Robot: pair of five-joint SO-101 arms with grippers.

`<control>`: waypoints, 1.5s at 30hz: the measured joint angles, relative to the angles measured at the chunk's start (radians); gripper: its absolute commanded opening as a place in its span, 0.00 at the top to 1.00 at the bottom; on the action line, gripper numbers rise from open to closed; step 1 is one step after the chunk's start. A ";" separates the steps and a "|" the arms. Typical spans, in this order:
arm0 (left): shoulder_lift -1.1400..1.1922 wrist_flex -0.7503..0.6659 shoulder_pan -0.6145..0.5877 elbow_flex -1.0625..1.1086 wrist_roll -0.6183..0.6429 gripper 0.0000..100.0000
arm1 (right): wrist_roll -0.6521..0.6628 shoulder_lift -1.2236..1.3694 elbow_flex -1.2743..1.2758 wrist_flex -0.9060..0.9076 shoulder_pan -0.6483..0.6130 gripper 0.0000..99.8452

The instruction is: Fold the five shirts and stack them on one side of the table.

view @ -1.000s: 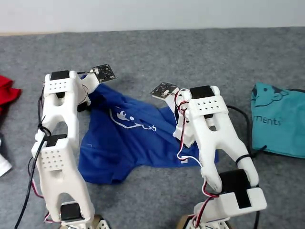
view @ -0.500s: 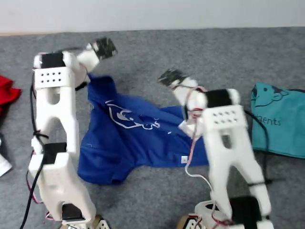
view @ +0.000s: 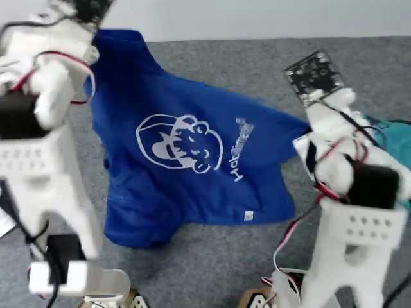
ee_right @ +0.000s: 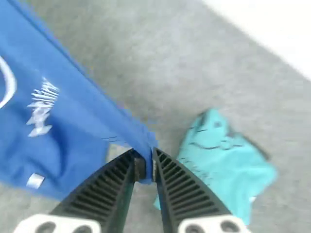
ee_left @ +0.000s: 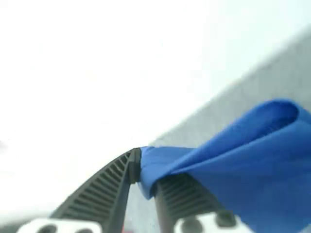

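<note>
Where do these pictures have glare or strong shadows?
Left wrist view: the background behind the blue shirt is washed out to white. Right wrist view: a bright white area beyond the table, the teal shirt evenly lit. High view: even light, only a soft shadow under the blue shirt's lower edge.

The surface (view: 212,269) is covered in a grey, felt-like cloth that runs from the bottom edge of the frame up to a pale wall (view: 257,19) along the top. The blue shirt (view: 192,212) rests on it only by its lower hem, in the lower middle of the frame, bunched toward the lower left; its upper part hangs clear of the cloth. A teal shirt (view: 401,144) lies folded at the right edge. The arms' white bases (view: 83,279) stand along the bottom edge.
</note>
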 measured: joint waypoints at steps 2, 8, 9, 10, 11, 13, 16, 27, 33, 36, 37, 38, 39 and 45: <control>-0.061 0.002 0.011 -0.020 0.044 1.00 | -0.008 -0.034 -0.029 0.000 0.017 0.96; -0.235 0.002 0.057 -0.077 0.097 1.00 | -0.041 -0.143 -0.137 0.000 0.021 0.96; -0.264 0.002 0.071 -0.089 0.097 1.00 | -0.041 -0.161 -0.150 0.000 0.021 0.96; -0.292 0.002 0.083 -0.103 0.097 1.00 | -0.041 -0.181 -0.163 0.000 0.021 0.96; -0.319 0.002 0.097 -0.117 0.097 1.00 | -0.041 -0.201 -0.173 0.000 0.021 0.96; -0.370 0.002 0.117 -0.143 0.092 1.00 | -0.041 -0.244 -0.187 0.000 0.023 0.96; -0.440 0.002 0.123 -0.163 0.037 1.00 | -0.032 -0.318 -0.204 0.000 0.063 0.96; -0.586 0.002 0.123 -0.166 -0.054 1.00 | 0.043 -0.511 -0.207 -0.018 0.147 0.96; -0.589 0.011 0.123 -0.167 -0.054 1.00 | 0.046 -0.537 -0.209 -0.025 0.157 0.96; -0.589 0.051 0.121 -0.164 -0.054 1.00 | 0.046 -0.537 -0.207 -0.026 0.157 0.96; -0.589 0.066 0.121 -0.155 -0.054 1.00 | 0.046 -0.537 -0.201 -0.026 0.157 0.96; -0.589 0.078 0.120 -0.140 -0.054 1.00 | 0.046 -0.537 -0.178 -0.028 0.157 0.96; -0.589 0.086 0.120 -0.106 -0.054 1.00 | 0.046 -0.537 -0.152 -0.037 0.157 0.96; -0.586 0.089 0.121 0.167 -0.054 1.00 | 0.046 -0.537 0.086 -0.160 0.157 0.96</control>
